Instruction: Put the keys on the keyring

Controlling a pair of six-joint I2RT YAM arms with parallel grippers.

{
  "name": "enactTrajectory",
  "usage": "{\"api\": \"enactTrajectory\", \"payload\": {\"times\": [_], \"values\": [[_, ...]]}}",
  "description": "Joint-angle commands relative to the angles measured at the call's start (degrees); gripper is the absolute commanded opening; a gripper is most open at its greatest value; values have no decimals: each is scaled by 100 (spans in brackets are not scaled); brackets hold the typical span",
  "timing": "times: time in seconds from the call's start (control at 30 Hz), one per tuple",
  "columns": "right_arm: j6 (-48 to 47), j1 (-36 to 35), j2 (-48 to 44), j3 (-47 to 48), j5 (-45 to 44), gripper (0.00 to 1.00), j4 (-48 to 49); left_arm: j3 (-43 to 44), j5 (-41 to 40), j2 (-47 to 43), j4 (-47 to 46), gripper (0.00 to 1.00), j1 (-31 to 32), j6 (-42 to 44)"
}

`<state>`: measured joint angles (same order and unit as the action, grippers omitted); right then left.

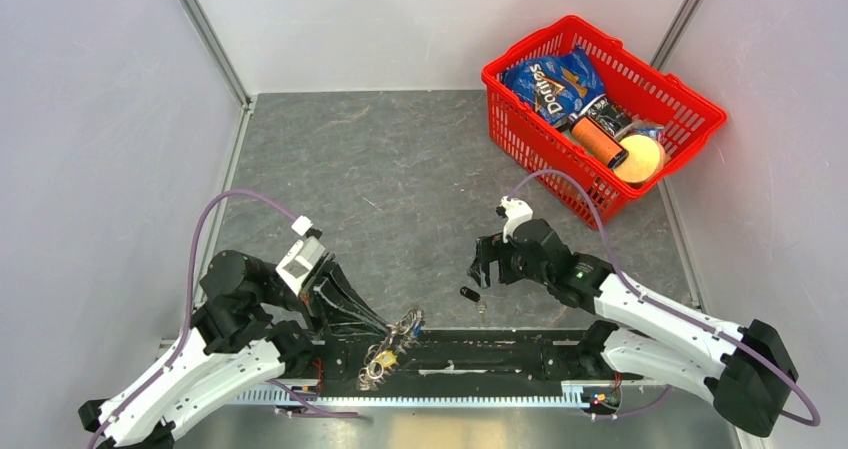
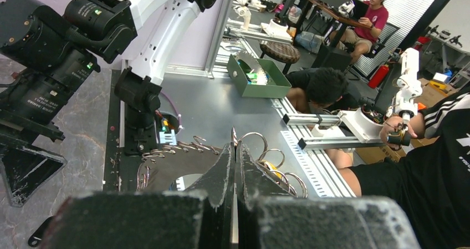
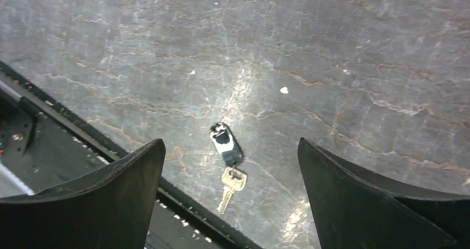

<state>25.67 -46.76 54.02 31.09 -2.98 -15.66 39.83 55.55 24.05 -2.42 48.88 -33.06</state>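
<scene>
keyring (image 1: 393, 346): top view shows it as a bunch of silver loops at the near edge of the table (image 1: 400, 169), held up in the air above the black base rail between the two arm mounts, left of centre. The left gripper (image 1: 398, 325) reaches in from the left with its tips right at the bundle. The right gripper (image 1: 478, 267) hangs over the grey mat to the right of centre. Just near of it lie the black-headed key (image 1: 468, 293) and the brass key (image 1: 484, 309), close together and well apart from the keyring. A red basket (image 1: 700, 119) stands in the far right corner holding a Doritos bag (image 1: 555, 81), an orange can (image 1: 598, 139) and a yellow ball (image 1: 640, 157).

Left wrist view: left gripper (image 2: 234, 149) has its fingers pressed together, pinching a thin silver piece of the keyring (image 2: 183, 149). Wire loops fan out on both sides of the tips.

Right wrist view: right gripper (image 3: 230, 143) has its fingers spread wide and holds nothing. The black-headed key (image 3: 227, 145) lies flat on the mat between them. The brass key (image 3: 231, 186) lies just near of it, its head touching the black key's near end and its blade pointing at the black rail.
</scene>
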Motion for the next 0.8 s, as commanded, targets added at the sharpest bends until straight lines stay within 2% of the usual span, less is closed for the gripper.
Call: {"api": "enactTrajectory", "payload": {"times": [0.0,0.1,0.13,0.23,0.43,0.5,0.63,0.77], "values": [[703,-13,-317,50,406,97,46,280,-70,110,-145,2,20,256],[679,-17,-383,-221,1133,97,357,297,-70,122,-130,2,18,288],[693,-25,-386,-295,1385,94,437,296,-78,118,-108,2,22,307],[807,-108,-401,-353,1553,77,189,288,-113,100,-36,2,18,348],[1180,-494,-579,-467,921,70,-462,271,-128,178,-31,2,18,433],[1299,-626,-676,-511,644,64,-573,262,-132,204,-31,2,19,454],[1530,-887,-817,-749,48,47,-571,255,-138,232,-31,2,24,469],[1736,-1152,-656,-912,-571,39,-465,227,-155,246,-31,2,18,493]]}}
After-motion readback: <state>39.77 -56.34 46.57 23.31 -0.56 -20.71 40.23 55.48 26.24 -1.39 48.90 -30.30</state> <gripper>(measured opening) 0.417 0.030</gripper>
